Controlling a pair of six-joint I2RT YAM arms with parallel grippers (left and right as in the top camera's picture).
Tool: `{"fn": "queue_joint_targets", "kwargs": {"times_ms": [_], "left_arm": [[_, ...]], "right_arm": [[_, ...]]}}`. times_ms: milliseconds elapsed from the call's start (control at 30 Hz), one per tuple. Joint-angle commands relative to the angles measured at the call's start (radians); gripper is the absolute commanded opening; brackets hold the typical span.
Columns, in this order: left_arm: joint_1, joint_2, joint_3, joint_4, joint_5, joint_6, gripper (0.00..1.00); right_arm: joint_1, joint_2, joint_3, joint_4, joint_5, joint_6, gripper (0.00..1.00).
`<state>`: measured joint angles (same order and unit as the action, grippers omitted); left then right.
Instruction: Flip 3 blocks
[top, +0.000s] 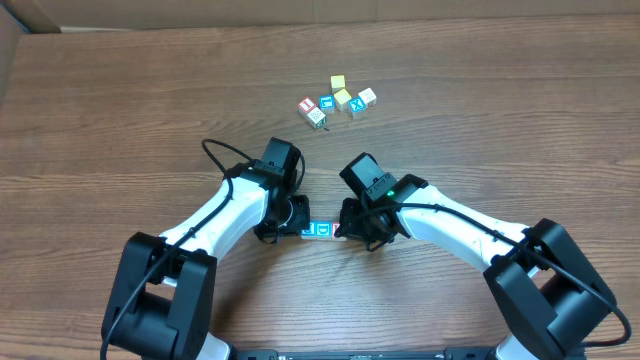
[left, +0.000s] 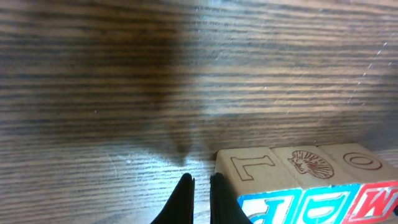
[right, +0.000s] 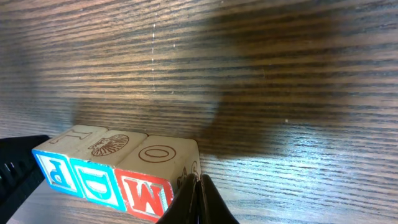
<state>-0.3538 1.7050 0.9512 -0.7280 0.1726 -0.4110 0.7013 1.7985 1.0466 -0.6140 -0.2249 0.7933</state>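
Note:
Three wooden blocks lie side by side in a tight row between my two grippers. In the left wrist view their tops show an "L", a shell and an "O". The sides facing the camera are blue, blue and red. My left gripper is shut and holds nothing, its tips just left of the "L" block. In the right wrist view the red "M" and "O" block ends the row. My right gripper is shut against that block's outer side.
Several other alphabet cubes sit in a cluster at the far middle of the table, among them a blue "X" cube. Both arms reach in from the near edge, leaving bare wood on both sides.

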Motion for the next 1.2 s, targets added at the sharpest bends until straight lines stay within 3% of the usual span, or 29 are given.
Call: {"fn": "queue_joint_targets", "kwargs": {"times_ms": [0, 700, 1167], "left_arm": [[-0.007, 0.010, -0.008, 0.012, 0.020, 0.015, 0.05], [-0.007, 0.010, -0.008, 0.126, 0.065, 0.015, 0.04], [-0.007, 0.010, -0.008, 0.184, 0.065, 0.014, 0.04]], "right_arm": [[0.006, -0.002, 0.000, 0.007, 0.006, 0.023, 0.04], [0.005, -0.002, 0.000, 0.019, 0.002, 0.077, 0.04], [0.005, -0.002, 0.000, 0.019, -0.021, 0.371, 0.04]]}}
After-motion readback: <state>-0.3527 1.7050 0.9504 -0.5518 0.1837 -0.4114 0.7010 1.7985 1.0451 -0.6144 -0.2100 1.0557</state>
